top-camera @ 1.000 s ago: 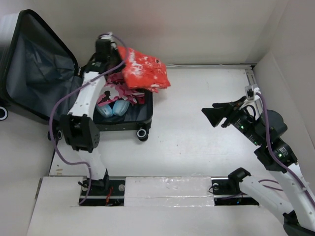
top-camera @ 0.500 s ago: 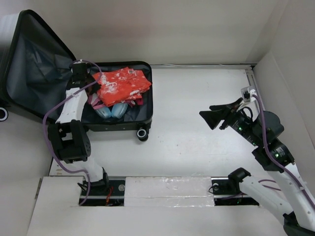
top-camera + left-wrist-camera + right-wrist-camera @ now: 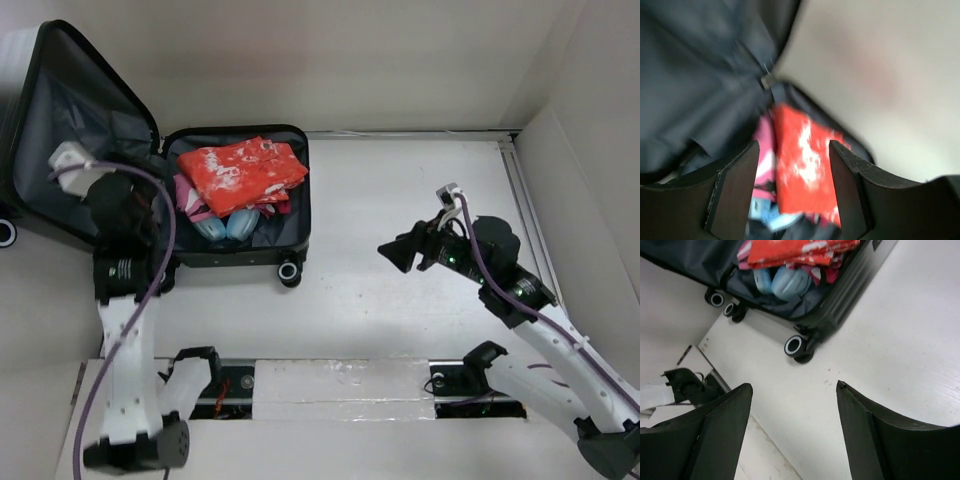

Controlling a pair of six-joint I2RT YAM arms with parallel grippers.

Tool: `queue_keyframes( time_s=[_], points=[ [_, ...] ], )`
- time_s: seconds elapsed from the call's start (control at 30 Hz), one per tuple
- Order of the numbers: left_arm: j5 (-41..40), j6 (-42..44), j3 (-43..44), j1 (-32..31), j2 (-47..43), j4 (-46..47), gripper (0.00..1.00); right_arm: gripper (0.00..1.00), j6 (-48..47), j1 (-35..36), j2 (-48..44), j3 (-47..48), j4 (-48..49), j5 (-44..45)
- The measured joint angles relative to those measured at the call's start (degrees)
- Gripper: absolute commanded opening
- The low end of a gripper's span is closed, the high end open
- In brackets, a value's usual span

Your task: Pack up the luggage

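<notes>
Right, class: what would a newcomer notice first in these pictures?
The open luggage at far left draws the eye, its lid swung out to the left and a red cloth lying on top of its contents. The left tool hovers open by the lid; the right tool, also open and empty, hangs over the table to the right.

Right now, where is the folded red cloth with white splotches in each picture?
Top external: folded red cloth with white splotches, upper left, inside the open black suitcase.
Left wrist: centre, blurry.
Right wrist: top edge, partly cut off.
Shared landmark: pale blue rounded things right beside it.
</notes>
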Motion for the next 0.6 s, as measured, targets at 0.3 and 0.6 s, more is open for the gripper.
queue_keyframes(
  time_s=[0.3, 0.6],
  points=[
    [-26.5, 0.8, -4.7, 0.2, -11.2, -10.8, 0.58, 0.63, -0.5, 3.6, -0.6, -1.7, 2.3, -1.0],
    [-43.5, 2.5, -4.9, 1.3, -7.2, -19.5, 0.52, 0.65, -1.0, 3.8, -2.5, -3.3, 3.0, -2.5]
  ],
)
